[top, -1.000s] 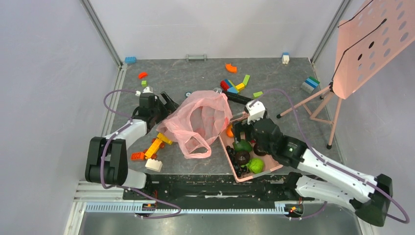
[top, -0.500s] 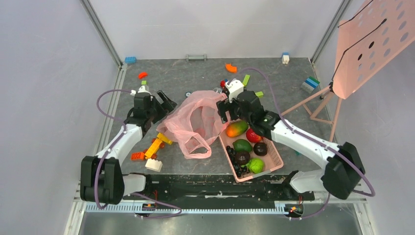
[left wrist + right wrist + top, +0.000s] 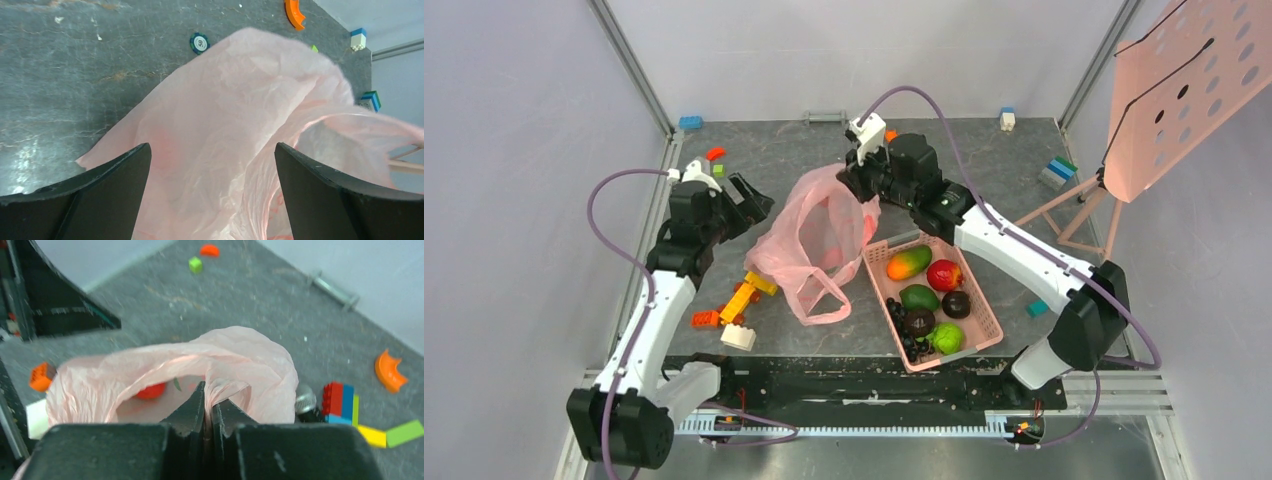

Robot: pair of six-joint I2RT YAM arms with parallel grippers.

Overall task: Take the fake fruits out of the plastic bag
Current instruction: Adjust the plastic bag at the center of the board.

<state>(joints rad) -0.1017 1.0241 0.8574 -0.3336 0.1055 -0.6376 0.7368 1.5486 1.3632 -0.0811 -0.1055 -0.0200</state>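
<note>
While your right jaws pinch the rim of the thin translucent pink plastic bag, your left jaws gape beside it.

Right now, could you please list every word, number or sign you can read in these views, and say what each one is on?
"50": on the small dark round chip lying on the grey table just beyond the pink bag, seen in the left wrist view.
The print on the bag is only shapes, with no letters that can be read.
Nothing else in any view carries readable text.
</note>
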